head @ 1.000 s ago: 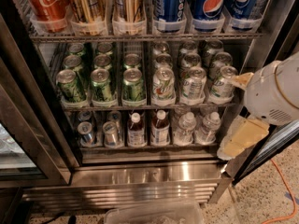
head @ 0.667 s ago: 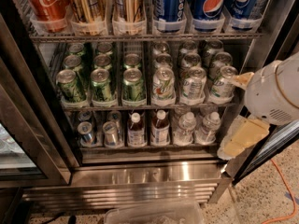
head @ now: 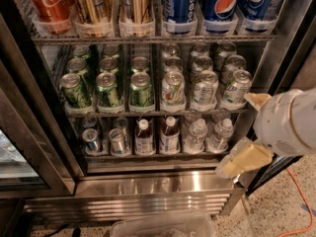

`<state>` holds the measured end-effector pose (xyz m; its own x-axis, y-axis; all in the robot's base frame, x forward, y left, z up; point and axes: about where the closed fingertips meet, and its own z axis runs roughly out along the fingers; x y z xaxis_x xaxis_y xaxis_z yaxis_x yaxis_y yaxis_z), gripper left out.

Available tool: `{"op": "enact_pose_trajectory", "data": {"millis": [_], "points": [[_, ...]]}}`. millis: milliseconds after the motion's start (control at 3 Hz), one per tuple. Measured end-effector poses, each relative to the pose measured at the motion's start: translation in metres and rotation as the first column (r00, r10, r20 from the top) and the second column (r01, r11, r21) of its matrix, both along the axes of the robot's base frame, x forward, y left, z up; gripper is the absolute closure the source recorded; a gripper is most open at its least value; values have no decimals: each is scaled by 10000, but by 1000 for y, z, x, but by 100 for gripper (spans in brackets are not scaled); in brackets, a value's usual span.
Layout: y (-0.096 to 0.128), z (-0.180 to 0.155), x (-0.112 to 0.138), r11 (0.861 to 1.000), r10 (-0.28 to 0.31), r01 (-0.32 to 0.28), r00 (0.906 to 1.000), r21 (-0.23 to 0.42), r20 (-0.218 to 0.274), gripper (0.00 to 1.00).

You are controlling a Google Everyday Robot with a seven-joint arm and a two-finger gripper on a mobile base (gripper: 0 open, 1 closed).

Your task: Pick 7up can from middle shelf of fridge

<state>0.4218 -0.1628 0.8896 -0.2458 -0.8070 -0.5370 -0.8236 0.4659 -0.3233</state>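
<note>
7up can (head: 173,90) stood upright at the front of its lane on the middle shelf (head: 148,113), up and to the left of my claw (head: 241,132) and close to it. I noted dark green cans (head: 108,89) farther left. The claw hung outside the fridge (head: 148,186), near its right door frame, about level with the bottles (head: 170,137) one rack down. Its fingers (head: 247,158) were spread, gripping nothing. Blue Pepsi cans (head: 220,4) sat high above the claw.

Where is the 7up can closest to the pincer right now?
The 7up can stands at the front of the rightmost lane on the middle shelf, right of centre; the pincer hangs just below-right of it.
</note>
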Motion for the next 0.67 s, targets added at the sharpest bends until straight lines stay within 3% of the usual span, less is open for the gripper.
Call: {"op": "enact_pose_trajectory", "data": {"millis": [333, 667], "points": [[8, -3, 5, 9945, -895, 852, 9934, 602, 719, 0], [17, -2, 14, 9824, -1655, 1523, 9782, 1085, 1254, 0]]}}
